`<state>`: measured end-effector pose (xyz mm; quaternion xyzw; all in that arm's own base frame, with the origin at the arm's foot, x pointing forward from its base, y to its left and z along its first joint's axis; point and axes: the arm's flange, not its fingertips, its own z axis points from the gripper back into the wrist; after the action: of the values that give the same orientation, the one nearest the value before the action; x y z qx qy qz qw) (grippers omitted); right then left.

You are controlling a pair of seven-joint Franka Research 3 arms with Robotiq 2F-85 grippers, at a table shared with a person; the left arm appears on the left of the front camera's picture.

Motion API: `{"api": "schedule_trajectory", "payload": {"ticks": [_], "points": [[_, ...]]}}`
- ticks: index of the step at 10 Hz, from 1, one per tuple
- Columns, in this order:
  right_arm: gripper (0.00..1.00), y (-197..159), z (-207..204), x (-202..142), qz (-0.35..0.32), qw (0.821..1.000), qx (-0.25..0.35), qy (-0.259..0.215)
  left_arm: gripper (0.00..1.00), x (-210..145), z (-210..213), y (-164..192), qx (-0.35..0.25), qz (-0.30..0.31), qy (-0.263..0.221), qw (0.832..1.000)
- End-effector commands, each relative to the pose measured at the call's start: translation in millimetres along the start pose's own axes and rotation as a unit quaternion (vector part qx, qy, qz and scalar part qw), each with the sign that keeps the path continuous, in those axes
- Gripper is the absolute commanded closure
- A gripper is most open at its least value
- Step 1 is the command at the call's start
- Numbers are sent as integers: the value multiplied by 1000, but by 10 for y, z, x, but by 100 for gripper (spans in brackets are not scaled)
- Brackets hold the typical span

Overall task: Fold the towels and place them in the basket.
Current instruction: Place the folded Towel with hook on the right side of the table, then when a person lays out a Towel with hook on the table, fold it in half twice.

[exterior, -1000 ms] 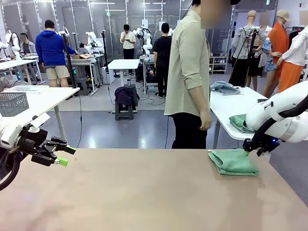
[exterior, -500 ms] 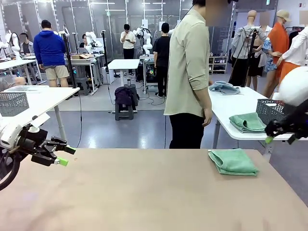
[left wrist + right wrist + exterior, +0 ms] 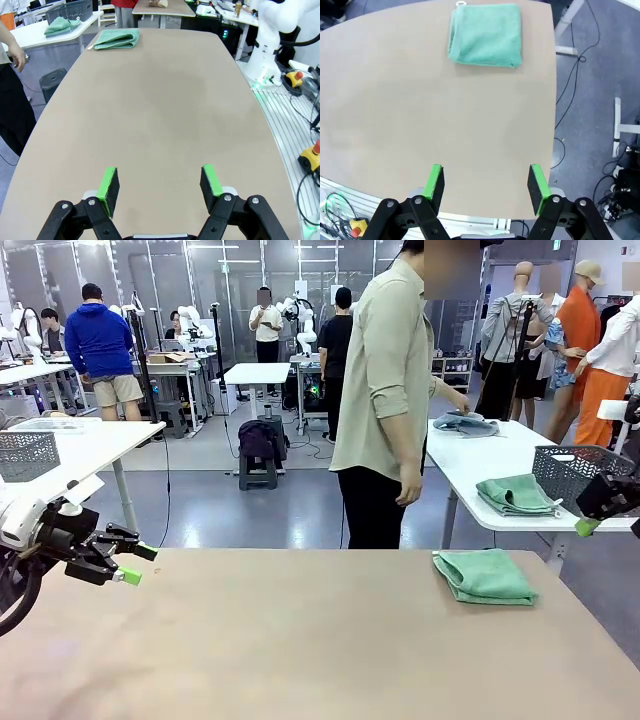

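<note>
Mint towel sits folded on the desk, both sets of fingers empty

The big tan desk point(image 3: 300, 640) is mostly bare. A person point(image 3: 385, 390) stands at the far side, reaching a hand toward a grey-blue towel point(image 3: 465, 423) on the white side desk point(image 3: 470, 465) at far right. The dark basket point(image 3: 575, 468) sits on that side desk too, partly cut off by the right arm, so I can't see what's in it. Another green towel point(image 3: 515, 494) lies just beside it. The folded mint towel point(image 3: 485, 576) is at the main desk's far right corner. It looks soft, light and floppy, so I'd pinch through all the layers at the folded edge to keep it from flopping open. The left gripper point(image 3: 160, 182) hovers over the left side, and the right gripper point(image 3: 486, 182) hangs off the right edge. Both have their fingers spread wide and are holding nothing.
</note>
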<state>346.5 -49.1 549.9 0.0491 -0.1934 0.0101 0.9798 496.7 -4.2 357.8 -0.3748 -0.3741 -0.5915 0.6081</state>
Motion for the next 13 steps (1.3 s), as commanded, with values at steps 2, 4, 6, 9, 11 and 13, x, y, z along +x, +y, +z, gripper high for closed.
{"api": "schedule_trajectory", "payload": {"ticks": [2,4,6,9,11,13], "points": [[16,-31,10,30,-5,1000,-4,0,17,17,20,-7,-6,3,0,1000],[16,-31,10,30,-5,1000,-4,0,17,17,20,-7,-6,3,0,1000],[16,-31,10,30,-5,1000,-4,0,17,17,20,-7,-6,3,0,1000],[16,-31,10,30,-5,1000,-4,0,17,17,20,-7,-6,3,0,1000],[16,-31,10,30,-5,1000,-4,0,17,17,20,-7,-6,3,0,1000],[16,-31,10,30,-5,1000,-4,0,17,17,20,-7,-6,3,0,1000]]}}
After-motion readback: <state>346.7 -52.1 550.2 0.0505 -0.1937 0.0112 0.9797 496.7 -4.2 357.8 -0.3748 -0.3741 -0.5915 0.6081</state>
